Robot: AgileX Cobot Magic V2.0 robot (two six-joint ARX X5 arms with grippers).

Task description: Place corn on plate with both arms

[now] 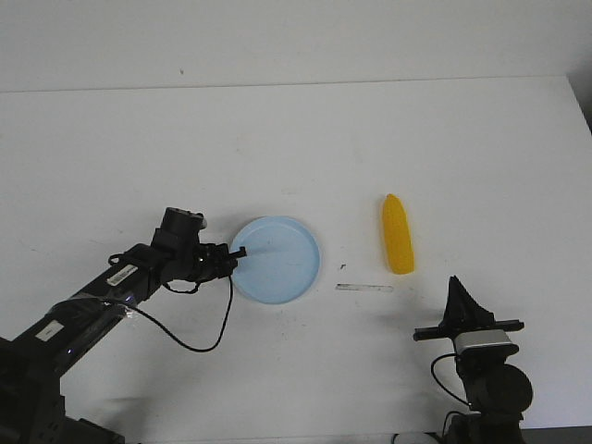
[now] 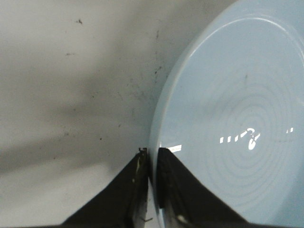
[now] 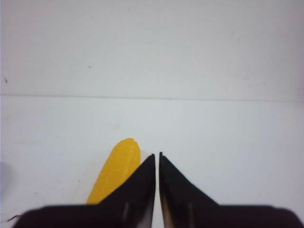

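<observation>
The pale blue plate (image 1: 277, 259) lies near the middle of the white table. My left gripper (image 1: 237, 252) is shut on the plate's left rim; in the left wrist view the rim (image 2: 156, 137) runs between the two black fingertips. The yellow corn (image 1: 398, 233) lies on the table to the right of the plate, apart from it, pointed end away from me. My right gripper (image 1: 456, 289) stands shut and empty near the front edge, just short of the corn (image 3: 116, 168) and a little to its right.
A thin grey strip (image 1: 364, 288) lies on the table between the plate and my right gripper. The left arm's black cable (image 1: 199, 344) loops over the table in front of the plate. The table's far edge (image 1: 296, 85) meets the wall.
</observation>
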